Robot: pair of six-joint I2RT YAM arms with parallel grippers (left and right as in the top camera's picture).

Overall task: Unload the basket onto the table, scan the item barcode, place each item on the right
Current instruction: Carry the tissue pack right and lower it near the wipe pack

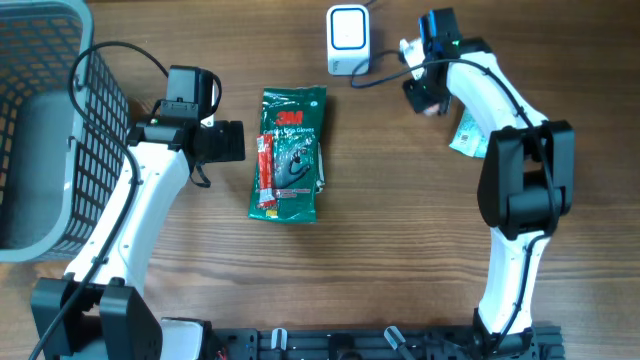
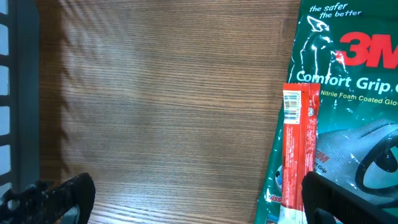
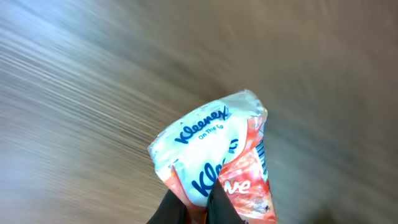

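Observation:
My right gripper [image 3: 207,199] is shut on a white and red Kleenex tissue pack [image 3: 214,146], pinching its lower edge and holding it above the wooden table. From overhead, the right gripper [image 1: 424,93] hovers just right of the white barcode scanner [image 1: 347,40] at the back of the table. My left gripper [image 2: 199,205] stands wide open with nothing between its fingers. The left gripper [image 1: 228,141] sits just left of a green 3M gloves package [image 1: 292,150], which lies flat with a red packet [image 2: 300,143] on top.
A grey wire basket [image 1: 40,130] fills the far left of the table. A small green packet [image 1: 468,135] lies under the right arm. The right arm's cable [image 1: 385,68] loops left, towards the scanner.

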